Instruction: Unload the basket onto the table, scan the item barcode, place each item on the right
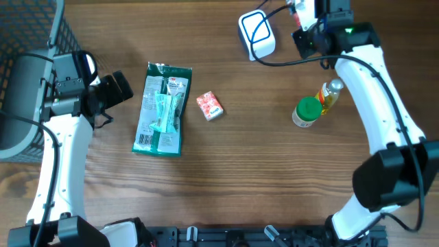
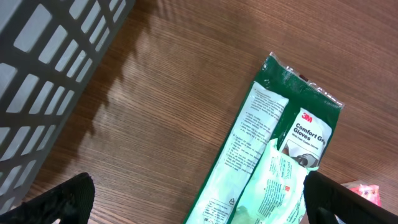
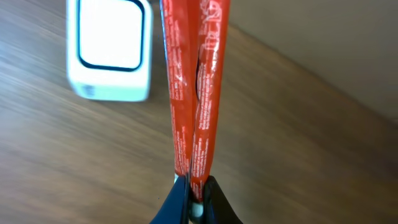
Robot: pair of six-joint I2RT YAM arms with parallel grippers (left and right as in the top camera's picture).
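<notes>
Red packet (image 3: 193, 93) up front, pinched edge-on in the right gripper (image 3: 196, 193), jaws clamped on it, just beside the scanner (image 3: 111, 50). Best bet: turn its flat printed face toward the scanner window, steadily. Left gripper (image 1: 118, 88) hangs wide open, well away.

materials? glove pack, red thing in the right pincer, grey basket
Glove pack: thin glossy plastic film, by the glare, wrinkles and crimped top edge.
Red packet, pinched flat in the right pincer: glossy plastic or foil wrapper, probably; it shows sheen streaks.
Basket: matte grey lattice, likely moulded plastic, though coated metal is possible.
</notes>
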